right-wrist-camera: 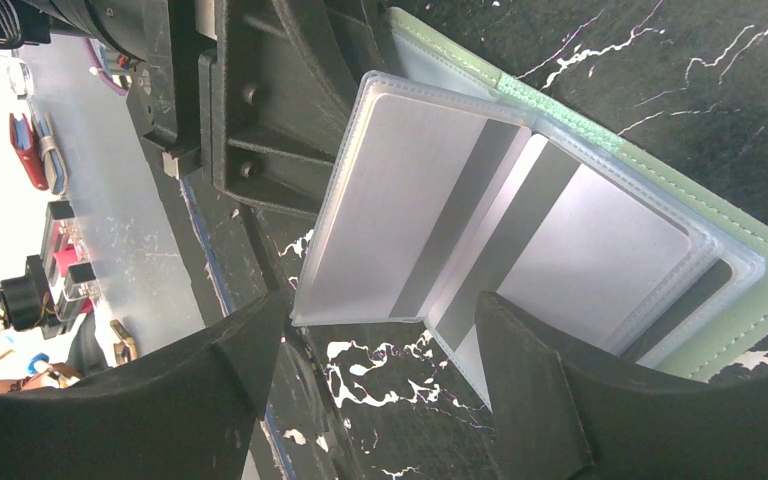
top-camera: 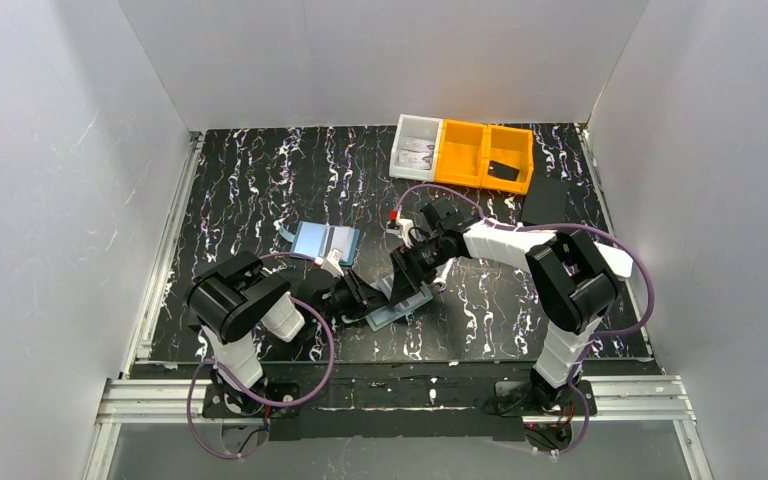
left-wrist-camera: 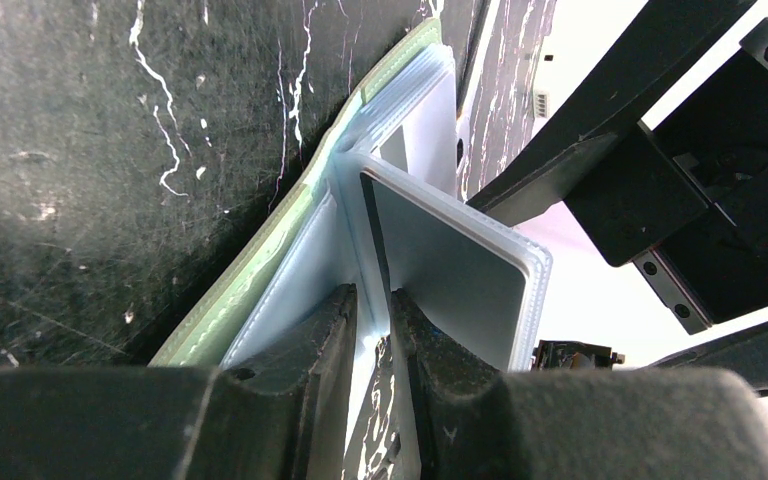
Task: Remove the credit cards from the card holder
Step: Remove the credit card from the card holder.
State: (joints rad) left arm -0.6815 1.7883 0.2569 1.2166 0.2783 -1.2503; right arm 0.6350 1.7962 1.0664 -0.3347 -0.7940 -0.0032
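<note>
Left end effector part open behind sleeve of card holder (right-wrist-camera: 760, 290); right end effector (right-wrist-camera: 380, 320) agape.

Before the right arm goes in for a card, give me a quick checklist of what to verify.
1. Hold: left gripper shut on a clear sleeve of the card holder: not ok.
2. Opening: right gripper open: ok.
3. Aim: raised sleeve between the right gripper's fingers, by its wrist view: ok.
4. Base: card holder's green cover lying on the table: ok.
5. Access: grey card edge free of the plastic: cannot tell.
</note>
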